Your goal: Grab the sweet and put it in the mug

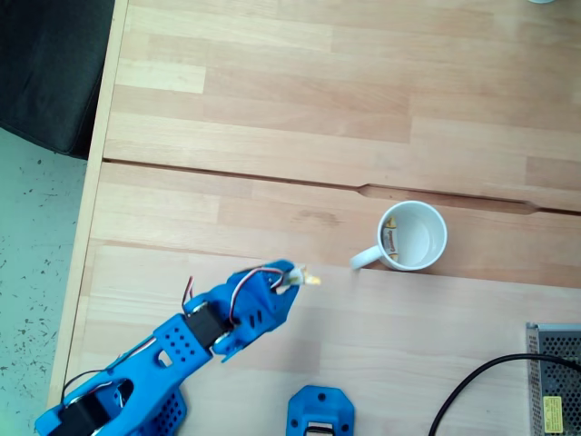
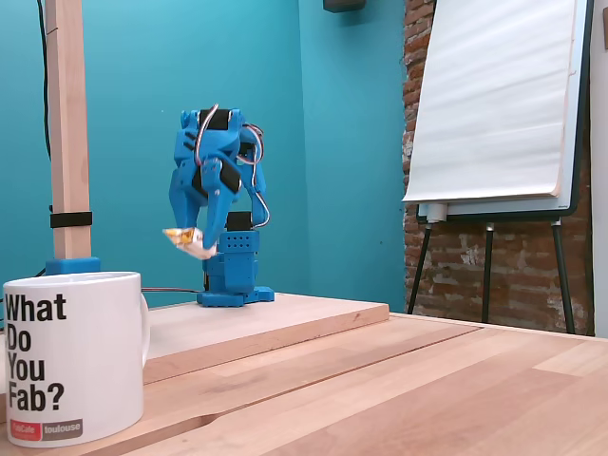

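One carry left, by our read: in the low fixed view the mug (image 2: pixel 73 356) sits nearest on the surface (image 2: pixel 399 380), and farther back our gripper (image 2: pixel 201 239) is pinched on the sweet (image 2: pixel 187 239), held clear above it. From above, the mug (image 1: pixel 413 236) lies right of the gripper (image 1: pixel 295 275) and slightly up-frame, well apart; a wrapped sweet already lies inside the mug.
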### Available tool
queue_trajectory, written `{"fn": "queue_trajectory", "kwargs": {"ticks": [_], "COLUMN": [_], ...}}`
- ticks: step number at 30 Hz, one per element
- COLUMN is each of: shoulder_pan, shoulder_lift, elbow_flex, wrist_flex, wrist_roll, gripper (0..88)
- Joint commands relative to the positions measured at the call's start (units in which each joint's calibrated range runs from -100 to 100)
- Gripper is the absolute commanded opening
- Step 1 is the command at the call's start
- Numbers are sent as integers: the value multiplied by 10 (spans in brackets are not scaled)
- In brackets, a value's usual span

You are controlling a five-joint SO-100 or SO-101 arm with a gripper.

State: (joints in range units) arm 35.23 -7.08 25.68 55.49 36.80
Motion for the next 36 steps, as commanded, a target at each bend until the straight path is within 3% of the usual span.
{"fn": "queue_trajectory", "kwargs": {"ticks": [1,10,36], "shoulder_pan": [-11,-8,85], "shoulder_lift": [30,134,365], "elbow_flex": [-112,-309,-586], "wrist_flex": [1,2,-7], "wrist_roll": [-24,-63,-70], "gripper": [0,0,0]}}
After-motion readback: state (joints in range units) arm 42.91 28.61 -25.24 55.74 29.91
